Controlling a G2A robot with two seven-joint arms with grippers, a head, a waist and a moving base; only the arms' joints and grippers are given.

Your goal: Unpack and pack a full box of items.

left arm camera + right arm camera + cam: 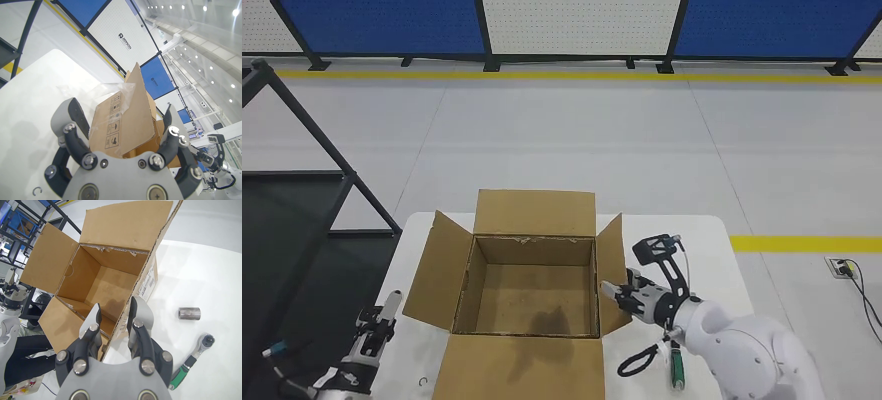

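Right hand (115, 308): fingers spread, straddling the top edge of the right flap (612, 265) at its near end. One finger is inside the box (56, 262), one outside. The flap sits closer to the outer finger; no pinch yet.

Risks, judged from here:
- The box looks empty and light. If the hand closes and pulls, the whole box may slide on the table (198, 266) rather than the flap folding.
- A grip this close to the corner puts the load on the crease, so the card could tear or buckle.
- The flap stands nearly upright. Left that way, it blocks loading from the right.

Pose: the right arm comes in from the near right, wrist low beside the box wall, hand pointing far-left across the opening.

Left hand (122, 106): fingers wide apart, holding nothing. It sits near the table's near-left corner, apart from the box and aimed at the left flap. Clear film (117, 89) lies against that side.

Box: centre of the table, all four flaps out, a dark stain on its floor.

Right of the box, on the table: a steel cylinder (189, 313), and nearer, a green-handled ratchet (191, 357). The cylinder lies on its side and would roll if bumped.
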